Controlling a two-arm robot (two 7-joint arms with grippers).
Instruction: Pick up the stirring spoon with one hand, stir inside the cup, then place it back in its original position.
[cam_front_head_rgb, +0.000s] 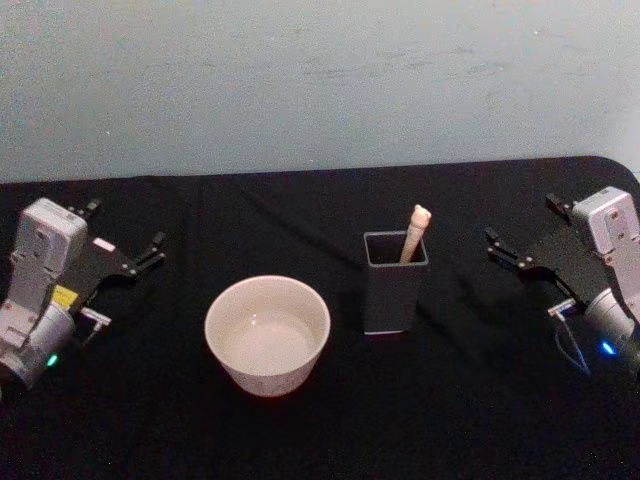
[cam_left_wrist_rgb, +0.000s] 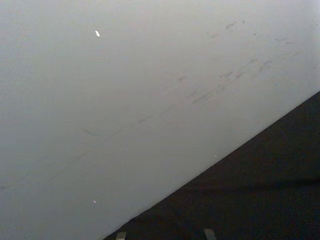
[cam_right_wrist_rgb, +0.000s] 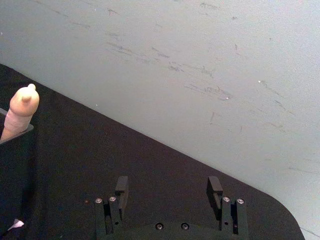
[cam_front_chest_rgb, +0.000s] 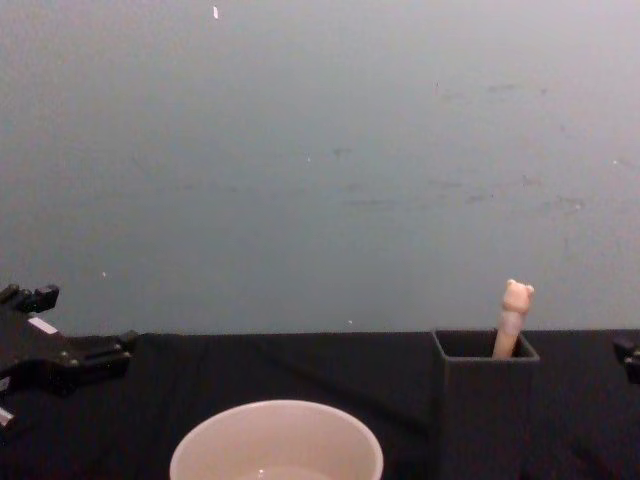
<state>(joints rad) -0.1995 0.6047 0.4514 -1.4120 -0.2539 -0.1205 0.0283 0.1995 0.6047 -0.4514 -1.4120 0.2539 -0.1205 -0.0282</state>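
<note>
The stirring spoon (cam_front_head_rgb: 414, 234) stands in a dark grey square holder (cam_front_head_rgb: 395, 285) at the table's middle. Its beige handle and bear-head knob (cam_front_chest_rgb: 516, 298) poke out above the rim and lean against the far right corner; the stem is hidden inside. The cream-white cup (cam_front_head_rgb: 267, 335) stands to the left of the holder, a little nearer me, and looks empty. My left gripper (cam_front_head_rgb: 125, 227) rests open at the left side of the table, clear of the cup. Out on the right, my right gripper (cam_front_head_rgb: 523, 222) is open too, well apart from the holder. The spoon's knob (cam_right_wrist_rgb: 23, 106) shows at the edge of the right wrist view.
A black cloth (cam_front_head_rgb: 320, 430) covers the table. A pale blue-grey wall (cam_front_head_rgb: 320, 80) rises right behind its far edge. There is open cloth between each gripper and the two vessels.
</note>
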